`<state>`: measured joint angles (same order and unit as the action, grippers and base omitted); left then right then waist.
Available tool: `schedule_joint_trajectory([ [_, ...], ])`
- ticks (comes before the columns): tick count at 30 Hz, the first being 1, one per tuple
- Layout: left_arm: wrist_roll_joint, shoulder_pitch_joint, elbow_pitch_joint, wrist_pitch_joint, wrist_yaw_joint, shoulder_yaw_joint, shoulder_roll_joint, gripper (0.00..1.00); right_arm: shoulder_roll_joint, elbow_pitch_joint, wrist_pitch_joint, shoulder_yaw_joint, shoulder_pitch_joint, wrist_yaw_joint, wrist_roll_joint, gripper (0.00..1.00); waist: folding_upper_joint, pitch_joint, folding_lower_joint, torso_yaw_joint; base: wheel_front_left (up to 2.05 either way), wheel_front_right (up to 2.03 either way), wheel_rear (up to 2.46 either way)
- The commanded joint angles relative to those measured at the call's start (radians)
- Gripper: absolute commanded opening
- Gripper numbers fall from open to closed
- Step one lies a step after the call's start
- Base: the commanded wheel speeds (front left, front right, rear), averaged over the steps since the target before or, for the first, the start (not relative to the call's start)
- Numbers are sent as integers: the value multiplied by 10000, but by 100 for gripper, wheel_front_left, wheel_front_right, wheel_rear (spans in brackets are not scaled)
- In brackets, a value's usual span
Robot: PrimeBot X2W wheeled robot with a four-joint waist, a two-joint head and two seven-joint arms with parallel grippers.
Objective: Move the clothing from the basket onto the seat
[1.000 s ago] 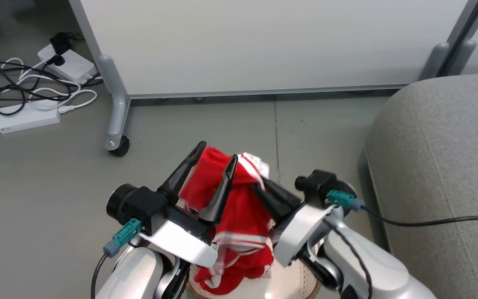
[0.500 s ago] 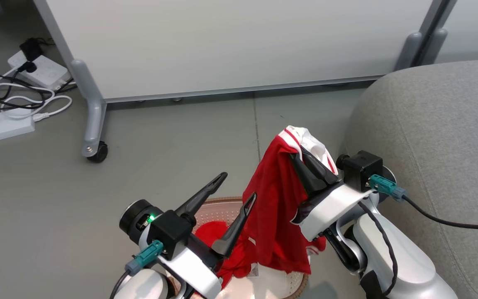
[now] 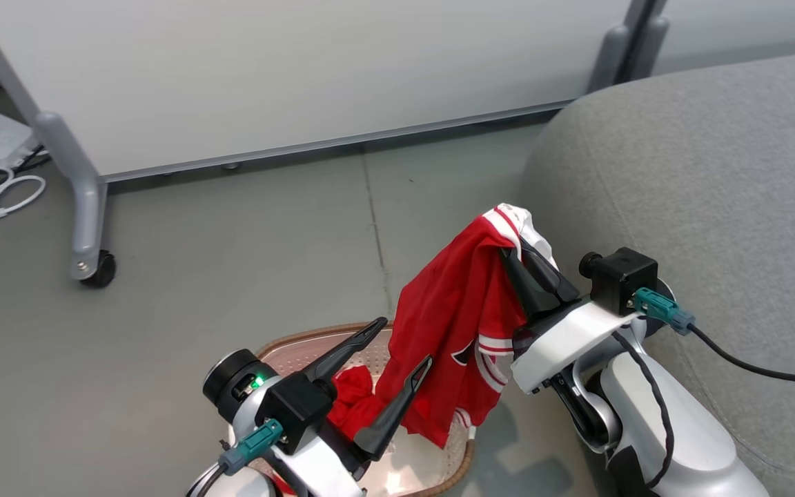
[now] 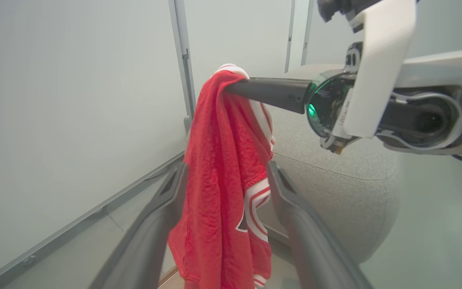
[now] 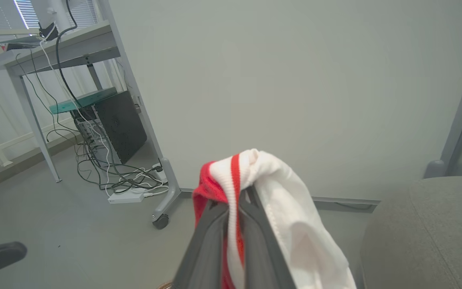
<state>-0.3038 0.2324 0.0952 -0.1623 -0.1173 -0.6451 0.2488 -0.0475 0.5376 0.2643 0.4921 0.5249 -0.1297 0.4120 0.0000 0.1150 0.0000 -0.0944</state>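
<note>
Head view: right fingers (image 3: 535, 283) clamped on the clothing (image 3: 453, 317), which hangs long-axis down over the basket (image 3: 287, 343). The seat (image 3: 680, 172) lies just beside the right arm, on its outer side. Left fingers (image 3: 346, 348) are spread wide, empty.

Left wrist view: the clothing hangs beyond the parted left fingers.

Right wrist view: right fingers pinch a red-and-white fold, with the seat at lower right.

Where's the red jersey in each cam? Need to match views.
Head view: red jersey centre, hanging from the right gripper.
Left wrist view: jersey centre, hanging to the bottom edge.
Right wrist view: jersey lower centre, clamped in shut jaws.
Shared landmark: grey sofa seat, right of it everywhere.
</note>
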Motion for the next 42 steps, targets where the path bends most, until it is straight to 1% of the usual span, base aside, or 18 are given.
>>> schedule_joint_trajectory([
  [1, -18, 35, -56, 28, 31, 12, 91, 100, -57, -54, 21, -69, -18, -19, -69, 0, 0, 101, 0, -306, 0, 0, 0],
  [16, -46, 0, -660, 532, 107, -200, 611, 100, -51, -372, 22, -634, -226, -20, -105, 0, 0, 385, 0, -2723, 0, 0, 0],
  [23, -51, 113, -980, 781, 127, -265, 889, 100, -47, -480, 22, -1145, -292, -20, -204, 0, 0, 599, 0, -3566, 0, 0, 0],
  [29, -136, 158, -1222, 953, 246, -132, 1093, 100, -51, -691, 22, -1704, 83, -20, -132, 0, 0, 953, 0, -4052, 0, 0, 0],
  [30, -136, 158, -1222, 953, 246, -132, 1093, 100, -51, -691, 22, -1704, 83, -20, -132, 0, 0, 953, 0, -4052, 0, 0, 0],
  [33, -88, 300, -1387, 1054, 235, -117, 1200, 100, -48, -773, 23, -2189, 476, -20, -185, 0, 0, 1178, 0, -4157, 0, 0, 0],
  [39, 38, 811, -1722, 1252, 159, -59, 1475, 100, -67, -702, 22, -3532, 2031, -20, -445, 0, 0, 1788, 0, -4143, 0, 0, 0],
  [42, 127, 1154, -1902, 1336, 116, -63, 1654, 100, -286, -599, 22, -4301, 3117, -20, -618, 0, 0, 2158, 0, -3984, 0, 0, 0],
])
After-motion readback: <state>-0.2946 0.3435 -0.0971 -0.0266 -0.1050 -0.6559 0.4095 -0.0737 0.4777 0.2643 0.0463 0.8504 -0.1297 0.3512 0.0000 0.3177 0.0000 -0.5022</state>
